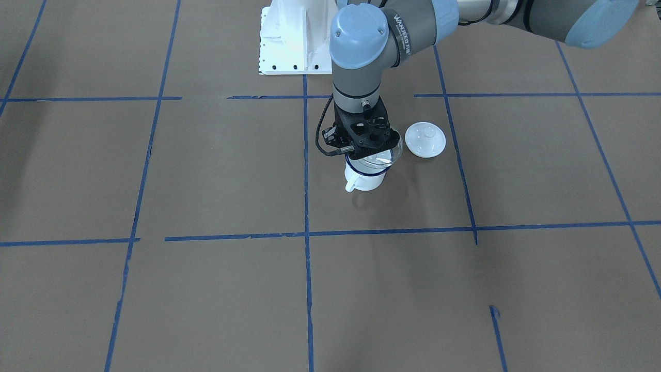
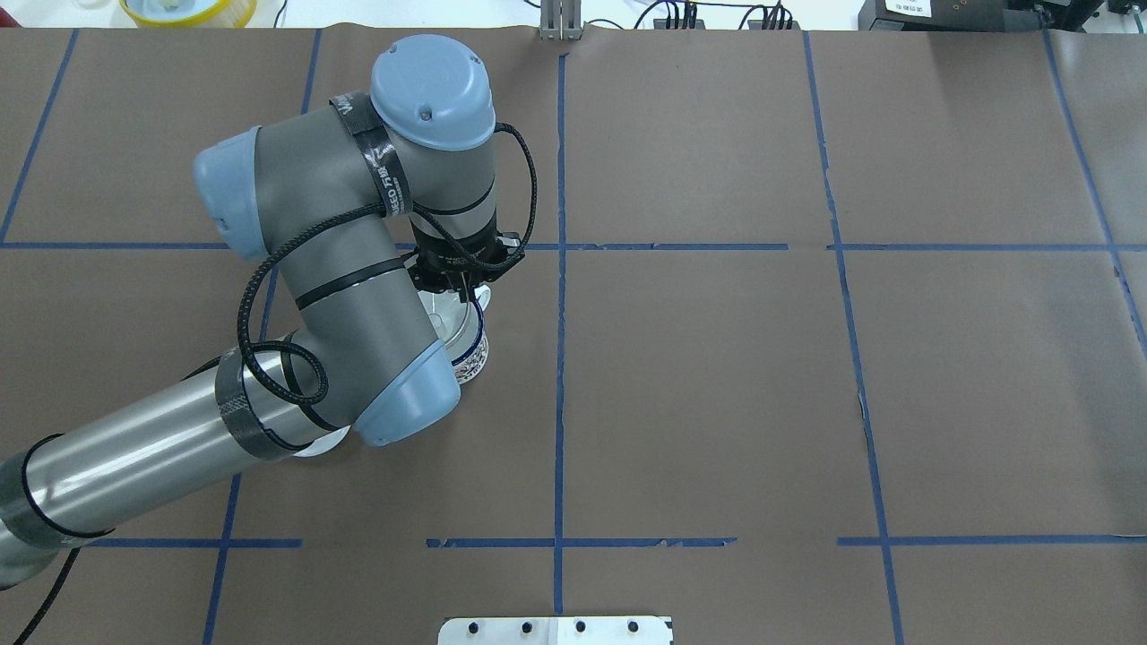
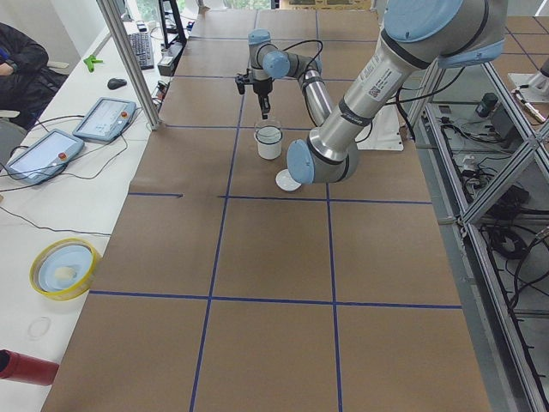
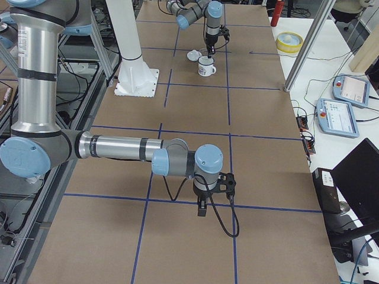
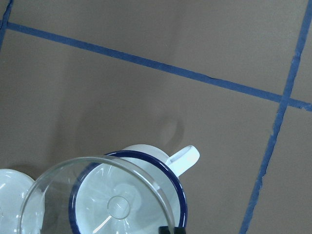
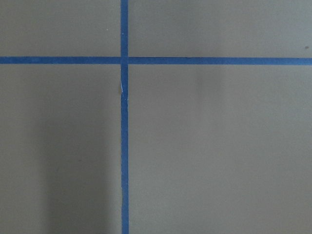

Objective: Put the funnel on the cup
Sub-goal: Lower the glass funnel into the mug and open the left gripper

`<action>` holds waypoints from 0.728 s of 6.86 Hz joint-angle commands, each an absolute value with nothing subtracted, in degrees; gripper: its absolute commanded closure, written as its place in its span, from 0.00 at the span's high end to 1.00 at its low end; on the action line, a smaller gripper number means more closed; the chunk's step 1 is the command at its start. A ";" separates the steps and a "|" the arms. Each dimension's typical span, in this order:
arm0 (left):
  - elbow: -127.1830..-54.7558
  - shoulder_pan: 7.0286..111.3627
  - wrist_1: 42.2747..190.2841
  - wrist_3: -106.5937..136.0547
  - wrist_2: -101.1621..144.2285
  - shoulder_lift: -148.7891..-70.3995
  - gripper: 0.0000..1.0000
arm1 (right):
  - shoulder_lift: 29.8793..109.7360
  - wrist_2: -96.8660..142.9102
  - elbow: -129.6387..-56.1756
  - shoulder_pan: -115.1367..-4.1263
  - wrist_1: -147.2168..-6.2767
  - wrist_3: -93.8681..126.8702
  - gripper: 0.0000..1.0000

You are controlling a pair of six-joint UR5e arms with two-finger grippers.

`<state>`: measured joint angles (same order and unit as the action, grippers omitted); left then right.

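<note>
My left gripper [image 1: 368,146] is shut on the rim of the clear funnel [image 1: 386,156] and holds it right over the cup [image 1: 365,179]. The cup is a white mug with a dark blue rim, its handle [image 5: 184,159] pointing away from the robot. In the left wrist view the funnel [image 5: 100,163] sits slightly off-centre over the cup's rim [image 5: 179,191], with its spout inside the opening. I cannot tell whether funnel and cup touch. My right gripper [image 4: 202,208] hangs over bare table far from them, and I cannot tell if it is open or shut.
A round white knobbed lid [image 1: 425,139] lies on the table just beside the cup, on the robot's left of it. The white robot base [image 1: 294,39] stands behind. Blue tape lines grid the brown table.
</note>
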<state>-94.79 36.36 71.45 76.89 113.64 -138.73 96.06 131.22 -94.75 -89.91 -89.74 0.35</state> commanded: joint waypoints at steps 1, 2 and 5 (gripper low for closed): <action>-93.09 36.30 72.33 76.99 113.64 -138.95 0.00 | 96.06 131.22 -94.83 -89.91 -89.74 0.35 1.00; -92.64 35.95 72.94 77.08 113.56 -138.87 0.00 | 96.06 131.22 -94.75 -89.91 -89.74 0.35 1.00; -92.64 34.81 73.56 77.69 113.29 -138.69 0.99 | 96.06 131.22 -94.75 -89.91 -89.74 0.35 1.00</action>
<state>-92.68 35.30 73.47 77.49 113.50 -138.83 96.06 131.22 -94.75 -89.91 -89.74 0.35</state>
